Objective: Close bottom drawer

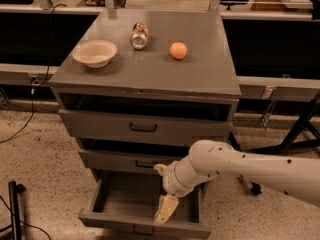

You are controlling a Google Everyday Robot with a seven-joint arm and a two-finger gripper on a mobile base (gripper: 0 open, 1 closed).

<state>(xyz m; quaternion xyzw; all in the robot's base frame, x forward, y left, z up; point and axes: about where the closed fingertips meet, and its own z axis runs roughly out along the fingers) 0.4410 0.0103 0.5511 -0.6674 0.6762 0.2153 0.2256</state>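
Note:
The bottom drawer [120,223] is the lowest of three in a grey metal cabinet [150,79] and stands pulled far out, its inside empty. Its small dark handle [143,231] shows at the lower edge of the front panel. My gripper [165,210] hangs from the white arm that comes in from the right. It points down above the open drawer, its fingertip over the front panel's top edge, right of the handle. The middle drawer [120,160] and top drawer [142,127] sit slightly out.
On the cabinet top lie a white bowl [95,52], a tipped can [139,35] and an orange [178,50]. A black stand [15,209] is at the lower left. Black table legs [297,134] stand at the right on the speckled floor.

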